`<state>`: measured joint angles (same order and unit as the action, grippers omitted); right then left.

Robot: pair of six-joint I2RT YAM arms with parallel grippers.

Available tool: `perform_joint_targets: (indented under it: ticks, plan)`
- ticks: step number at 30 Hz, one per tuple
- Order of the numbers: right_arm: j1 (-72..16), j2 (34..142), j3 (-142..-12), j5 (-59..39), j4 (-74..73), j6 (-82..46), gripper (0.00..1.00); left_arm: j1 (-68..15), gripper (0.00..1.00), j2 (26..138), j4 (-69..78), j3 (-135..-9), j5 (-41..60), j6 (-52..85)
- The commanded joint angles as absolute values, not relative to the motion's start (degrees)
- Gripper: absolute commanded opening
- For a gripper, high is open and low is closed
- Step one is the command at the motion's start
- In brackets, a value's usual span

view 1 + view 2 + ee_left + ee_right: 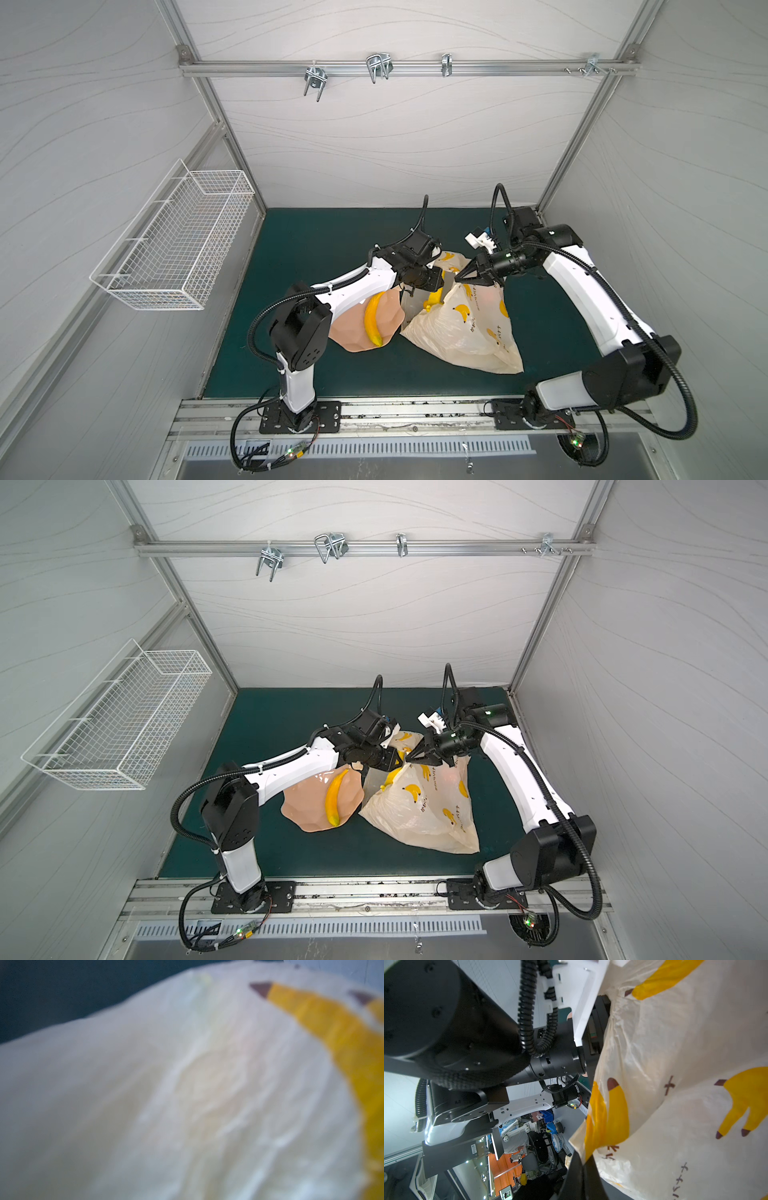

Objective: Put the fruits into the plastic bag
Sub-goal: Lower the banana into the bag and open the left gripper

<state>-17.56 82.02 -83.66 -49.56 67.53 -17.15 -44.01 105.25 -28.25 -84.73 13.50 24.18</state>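
With right gripper (pixel 458 279) pinched shut on the rim of the plastic bag (pixel 461 332) and left gripper (pixel 431 286), jaws hidden, grip unclear, over a banana (pixel 433 300) in its mouth: mid-loading, likely next dropping that, then fetching the second banana (pixel 372 318) off the plate (pixel 347 338).

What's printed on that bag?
Yellow banana prints and small dark lettering on the cream bag, clearest in the right wrist view.

A pink scalloped plate (pixel 349 332) sits on the dark green tabletop (pixel 316 249), left of its middle, nearer the front edge. A white wire basket (pixel 174 241) hangs on the wall beyond the left edge. Metal hooks (pixel 378 68) hang from the back rail (pixel 498 66).
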Motion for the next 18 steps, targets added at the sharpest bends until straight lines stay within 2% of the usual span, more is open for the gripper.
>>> perform_joint_targets:
  ticks: [1,18]
  plan:
    - [-17.90,80.78,-83.15,-50.81,67.34,-17.21,0.00,-45.00,0.02,105.50,-24.76,-85.25,12.62,32.96]
    - [-18.09,79.16,-80.82,-53.26,63.61,-19.63,0.00,-49.92,0.00,110.86,-31.08,-89.63,8.95,41.12]
